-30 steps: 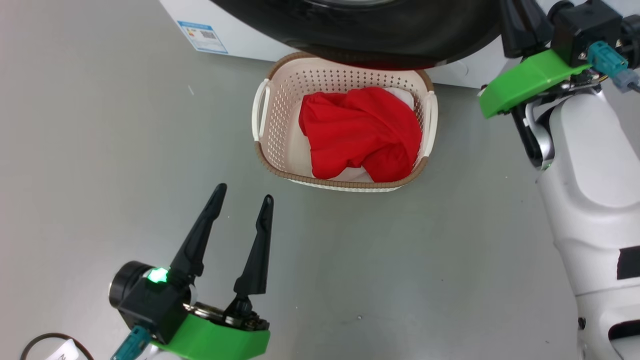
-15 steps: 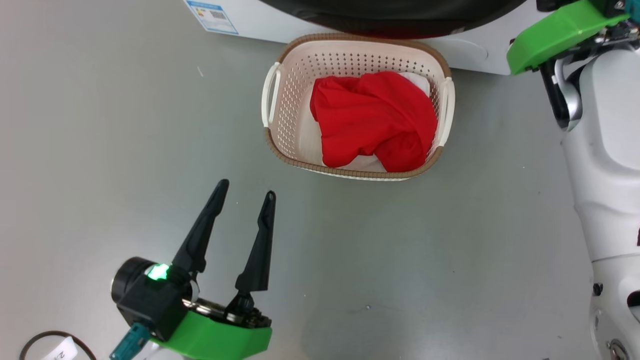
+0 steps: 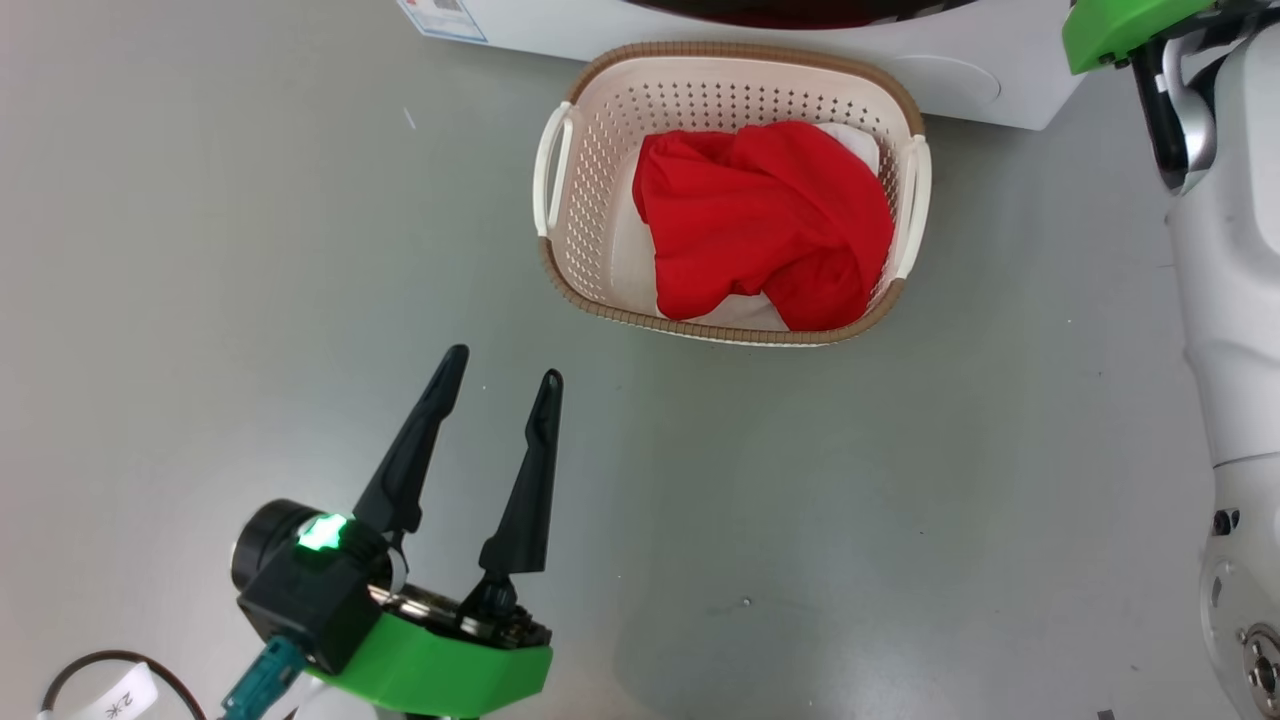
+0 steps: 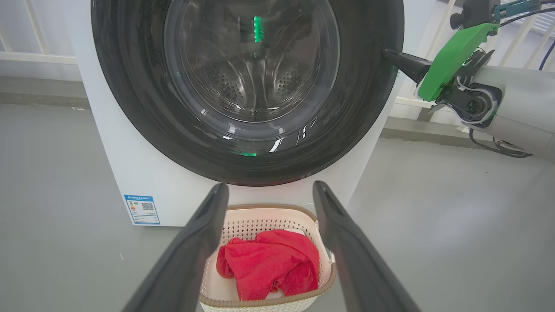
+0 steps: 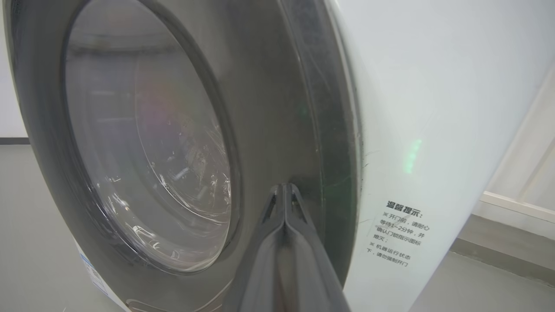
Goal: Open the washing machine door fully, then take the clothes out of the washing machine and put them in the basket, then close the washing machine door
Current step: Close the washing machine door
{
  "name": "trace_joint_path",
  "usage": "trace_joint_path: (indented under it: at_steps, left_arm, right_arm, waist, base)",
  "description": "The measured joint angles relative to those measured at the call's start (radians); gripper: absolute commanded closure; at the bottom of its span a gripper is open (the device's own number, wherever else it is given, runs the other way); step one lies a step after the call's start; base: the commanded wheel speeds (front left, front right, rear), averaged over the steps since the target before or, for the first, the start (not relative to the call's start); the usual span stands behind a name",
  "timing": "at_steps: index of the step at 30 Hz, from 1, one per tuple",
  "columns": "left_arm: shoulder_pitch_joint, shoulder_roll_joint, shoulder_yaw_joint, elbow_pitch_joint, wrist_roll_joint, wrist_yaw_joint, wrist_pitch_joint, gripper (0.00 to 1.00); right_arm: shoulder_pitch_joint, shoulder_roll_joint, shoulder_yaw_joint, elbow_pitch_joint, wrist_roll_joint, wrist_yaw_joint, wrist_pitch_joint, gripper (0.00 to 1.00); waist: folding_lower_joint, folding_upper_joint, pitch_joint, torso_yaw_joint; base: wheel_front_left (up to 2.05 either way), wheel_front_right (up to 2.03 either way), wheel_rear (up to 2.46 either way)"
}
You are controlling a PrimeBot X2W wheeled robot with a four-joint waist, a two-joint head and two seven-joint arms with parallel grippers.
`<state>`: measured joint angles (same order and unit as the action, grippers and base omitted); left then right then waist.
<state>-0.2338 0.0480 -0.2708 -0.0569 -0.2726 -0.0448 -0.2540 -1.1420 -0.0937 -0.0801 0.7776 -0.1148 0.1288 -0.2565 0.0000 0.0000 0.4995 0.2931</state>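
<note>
- The clothes (image 3: 765, 220) lie in the basket (image 3: 590, 200), ahead of the left gripper (image 3: 502, 362) and slightly to its right, well apart from its tips; unloading looks done.
- That gripper hangs with fingers spread wide, nothing between them.
- Further ahead and above the basket, the door (image 4: 247, 86) seems flat against the machine (image 4: 112, 173); no red shows behind its glass.
- The right gripper (image 5: 284, 187) has its fingers pressed together, empty, tips touching the door's black rim beside the seam with the white body.
- I judge the closing push at or near its end; whether the latch has caught I cannot tell. Left, perhaps: a last press, then drawing that gripper away.
- Against a second ago, the whole head view has shifted, so the camera has moved. Even so, the black rim then overhung the basket's far edge and now barely shows beyond it, which suggests the door has swung in. The clothes lie the same way; the left gripper's spread is unchanged.
</note>
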Motion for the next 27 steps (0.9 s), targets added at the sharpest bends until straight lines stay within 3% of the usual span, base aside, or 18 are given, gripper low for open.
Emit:
trace_joint_path:
  at_steps: [27]
  left_arm:
    - [-0.013, -0.005, -0.016, 0.025, 0.008, -0.019, 0.0, 0.0]
  right_arm:
    - [-0.042, -0.02, -0.039, 0.05, -0.054, 0.003, 0.0, 1.0]
  waist:
    - [0.0, 0.0, -0.008, 0.015]
  base:
    - [0.0, 0.0, 0.0]
